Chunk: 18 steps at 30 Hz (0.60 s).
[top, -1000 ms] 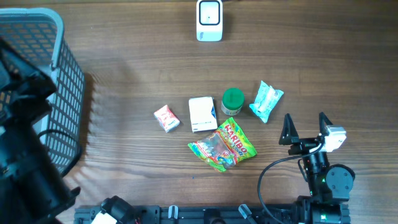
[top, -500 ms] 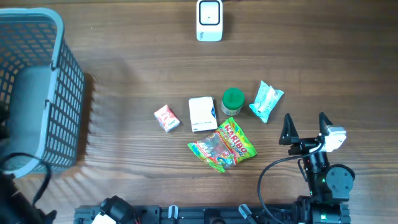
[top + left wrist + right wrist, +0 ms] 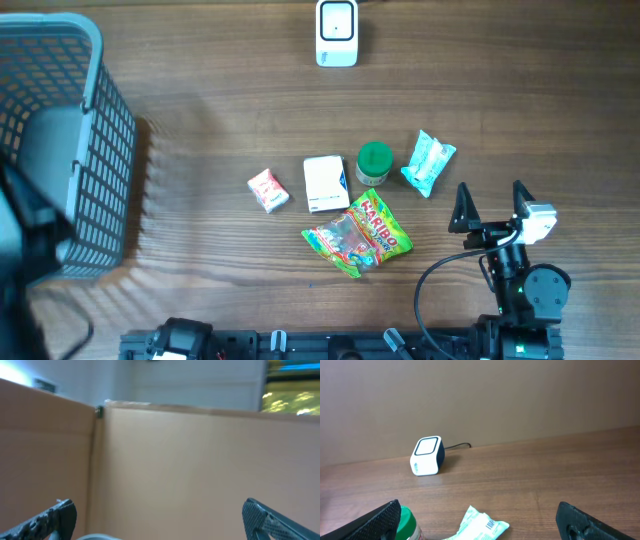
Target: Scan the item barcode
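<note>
On the counter [image 3: 200, 100]: Haribo bag [image 3: 357, 236], white box [image 3: 325, 183], green-lidded jar [image 3: 375, 160], teal packet [image 3: 428, 163] and red packet [image 3: 268, 190] lie grouped, well apart from the scanner [image 3: 337, 33]
Progress: nothing lifted or scanned; the whole task remains, I judge
Right pincer [image 3: 491, 200]: fingers apart, empty, near the teal packet
Left pincer [image 3: 159, 520]: fingers apart, empty, facing a cardboard wall [image 3: 190, 460]
Hidden: which item is meant; every barcode but a faint one on the teal packet

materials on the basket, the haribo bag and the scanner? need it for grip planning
Basket: looks like moulded plastic, matte grey-blue, with open grid walls under a solid rim.
Haribo bag: thin plastic film, glossy. It is crinkled and brightly printed.
Scanner: probably hard plastic, with a smooth white shell, rounded corners and a darker side panel. The finish looks satin, but that is hard to tell at this size.
</note>
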{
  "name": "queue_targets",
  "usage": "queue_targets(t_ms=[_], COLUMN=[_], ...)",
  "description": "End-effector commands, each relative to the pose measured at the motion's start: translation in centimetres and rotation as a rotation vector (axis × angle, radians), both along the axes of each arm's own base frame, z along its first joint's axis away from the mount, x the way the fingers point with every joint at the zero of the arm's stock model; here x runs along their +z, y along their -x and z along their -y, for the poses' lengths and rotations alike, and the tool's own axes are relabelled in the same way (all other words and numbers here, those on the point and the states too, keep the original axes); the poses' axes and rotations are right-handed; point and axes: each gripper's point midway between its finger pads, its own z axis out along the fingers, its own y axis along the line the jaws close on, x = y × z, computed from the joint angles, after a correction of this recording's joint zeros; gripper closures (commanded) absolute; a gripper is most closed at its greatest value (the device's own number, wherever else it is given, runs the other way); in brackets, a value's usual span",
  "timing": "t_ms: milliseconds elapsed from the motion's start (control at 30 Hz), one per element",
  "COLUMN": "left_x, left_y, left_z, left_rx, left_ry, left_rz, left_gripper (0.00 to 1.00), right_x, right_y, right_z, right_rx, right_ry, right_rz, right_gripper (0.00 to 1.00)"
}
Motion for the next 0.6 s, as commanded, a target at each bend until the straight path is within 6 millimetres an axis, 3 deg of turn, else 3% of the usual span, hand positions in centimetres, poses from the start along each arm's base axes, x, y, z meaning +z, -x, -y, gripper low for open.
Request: queue_targets(t_ms=[0, 167, 233, 433, 567], left_x=[1.5, 1.0, 0.5, -1.9, -3.2], left_y=[6.3, 16.1, 17.9, 20.9, 19.7], left_z=[3.2, 2.5, 2.6, 5.2, 5.7], left_rx=[-0.224, -0.177, -0.164, -0.201, -0.168], left_ry=[-0.057, -0.036, -0.047, -0.134, -0.141], left_rz=[0.167, 0.366, 0.393, 0.395, 0.334], left_gripper=[0.00, 0.00, 0.00, 0.00, 0.00], right_x=[0.1, 0.1, 0.1, 0.1, 0.1], right_y=[0.0, 0.0, 0.0, 0.0, 0.0], right_z=[0.2, 0.2, 0.2, 0.2, 0.2], right_rx=[-0.012, -0.012, -0.012, -0.012, -0.012], right_ry=[-0.007, -0.007, -0.006, -0.007, -0.007], right_rz=[0.006, 0.006, 0.006, 0.006, 0.006], right_gripper=[0.00, 0.00, 0.00, 0.00, 0.00])
